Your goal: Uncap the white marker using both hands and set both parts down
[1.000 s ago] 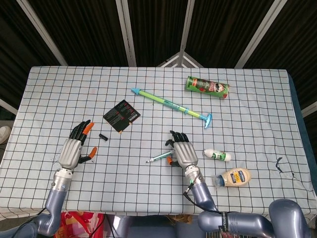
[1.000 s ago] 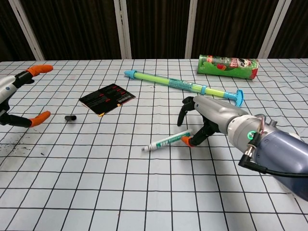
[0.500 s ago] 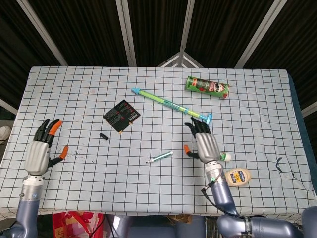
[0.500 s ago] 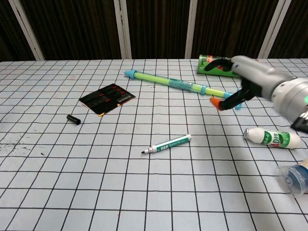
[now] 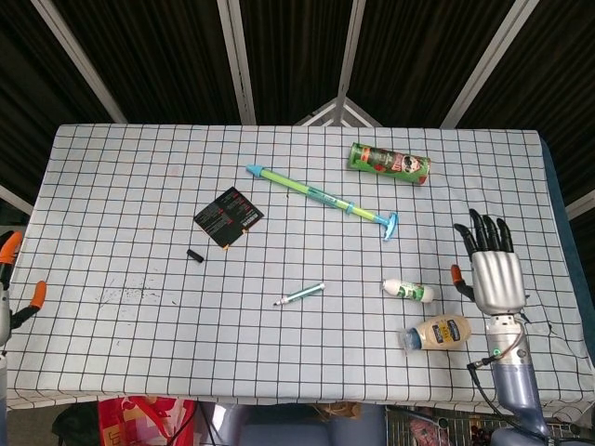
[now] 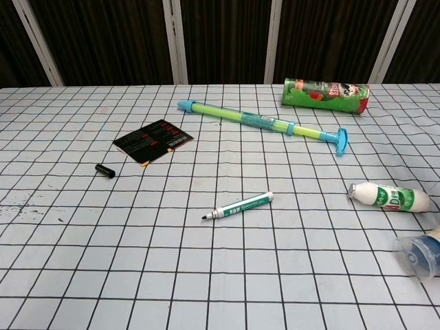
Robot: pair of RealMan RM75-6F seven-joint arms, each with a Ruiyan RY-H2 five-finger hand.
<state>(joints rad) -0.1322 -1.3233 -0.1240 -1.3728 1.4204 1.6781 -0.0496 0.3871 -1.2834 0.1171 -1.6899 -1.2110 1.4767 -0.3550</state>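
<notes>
Two hands showed only in the head view, at opposite sides of the checked tablecloth [image 5: 139, 177] and well apart from the task's things: the right hand [image 5: 494, 265] stood near the right edge with its dark fingers spread upward and nothing in them, while of the left hand [image 5: 11, 279] only orange fingertips [image 5: 37, 294] showed at the frame's left border, apart and holding nothing. Just beside the right hand lay a squat mayonnaise bottle [image 5: 437, 333] on its side, and a little farther in a small white bottle [image 6: 388, 197] with a green label, also lying down. Near the table's middle the white marker [image 6: 238, 206] lay uncapped, its dark tip pointing toward the left and its body slanting up to the right. Its black cap [image 6: 104, 170] lay well apart from it to the left, alone on the cloth. Just beyond the cap was a black card [image 6: 152, 141] with red print, lying flat. Farther back a long green and blue water squirter [image 6: 261, 122] lay slantwise across the cloth, and beyond its handle end a green crisp tube [image 6: 324, 94] lay on its side.
</notes>
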